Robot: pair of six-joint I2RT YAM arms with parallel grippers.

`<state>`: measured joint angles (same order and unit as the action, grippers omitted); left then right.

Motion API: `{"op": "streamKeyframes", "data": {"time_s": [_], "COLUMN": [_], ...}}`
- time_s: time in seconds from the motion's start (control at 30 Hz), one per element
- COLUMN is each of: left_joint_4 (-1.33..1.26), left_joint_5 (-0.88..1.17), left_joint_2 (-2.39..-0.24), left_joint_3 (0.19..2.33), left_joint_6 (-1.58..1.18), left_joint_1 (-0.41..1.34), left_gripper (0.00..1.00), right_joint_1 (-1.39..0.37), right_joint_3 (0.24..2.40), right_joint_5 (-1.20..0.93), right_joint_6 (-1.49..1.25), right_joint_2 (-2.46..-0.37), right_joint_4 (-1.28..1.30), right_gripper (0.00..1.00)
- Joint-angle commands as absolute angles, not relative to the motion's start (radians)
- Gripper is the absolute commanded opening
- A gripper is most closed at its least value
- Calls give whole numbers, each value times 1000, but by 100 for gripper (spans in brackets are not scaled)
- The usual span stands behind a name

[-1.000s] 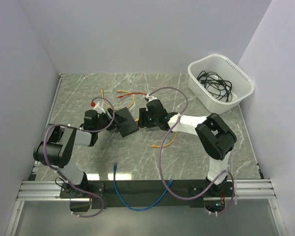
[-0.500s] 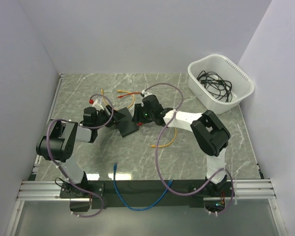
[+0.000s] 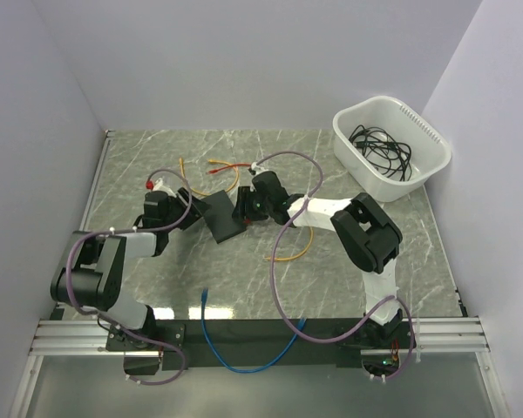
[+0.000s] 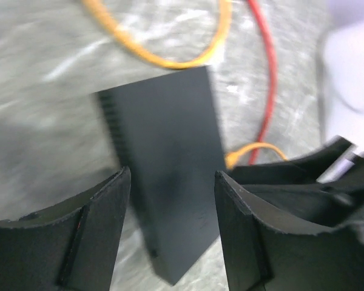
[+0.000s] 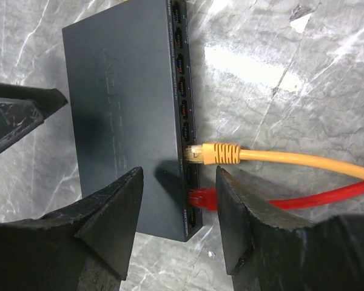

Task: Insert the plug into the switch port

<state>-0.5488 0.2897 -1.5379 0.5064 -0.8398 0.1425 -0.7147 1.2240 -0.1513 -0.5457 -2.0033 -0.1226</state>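
Note:
The switch (image 3: 220, 215), a flat matte-black box, lies on the marble table between my two grippers. In the right wrist view its port row (image 5: 183, 109) faces right. An orange plug (image 5: 215, 153) has its clear tip in one port, and a red plug (image 5: 201, 197) sits in the port below. My right gripper (image 5: 179, 176) hovers open over the switch's near corner and the red plug, gripping nothing. My left gripper (image 4: 173, 176) is open, its fingers (image 4: 112, 224) flanking the switch's (image 4: 167, 157) near end with a little room on each side.
A white tub (image 3: 390, 148) with black cables stands at the back right. Orange and red cables (image 3: 222, 170) loop behind the switch, and another orange cable (image 3: 292, 252) lies in front of the right arm. A blue cable (image 3: 244, 344) hangs over the near edge.
The right gripper has slid left up to the switch's port side. The left arm has drawn back to the left, and the switch has stayed where it was.

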Motion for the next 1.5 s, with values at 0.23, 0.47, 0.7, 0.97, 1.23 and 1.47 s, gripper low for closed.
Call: {"op": "streamKeyframes", "data": {"time_s": [0.23,0.47,0.7,0.97,1.23,1.47], "left_joint_4": [-409,-443,-468,-483,-443,-382], "left_joint_5": [195,247,342,419,428,368], "left_joint_2": [-1600,-1678,-1735,-1792,-1825,-1789], "left_joint_3": [514,584,629,666,736,752], "left_joint_6": [-815,-784,-756,-727,-715,-715], "left_joint_1": [137,137,138,153,187,178], "left_gripper": [63,62,57,56,56,57], "right_joint_1": [-776,-848,-873,-911,-925,-927], "right_joint_3": [1213,1164,1172,1193,1221,1206], "right_joint_5": [-160,-127,-149,-215,-245,-163], "right_joint_6": [-565,-581,-595,-618,-621,-578], "right_joint_2": [-2028,-1990,-1950,-1933,-1956,-1869], "right_joint_4": [-121,-101,-74,-91,-101,-8], "right_gripper": [58,58,58,58,58,58]}}
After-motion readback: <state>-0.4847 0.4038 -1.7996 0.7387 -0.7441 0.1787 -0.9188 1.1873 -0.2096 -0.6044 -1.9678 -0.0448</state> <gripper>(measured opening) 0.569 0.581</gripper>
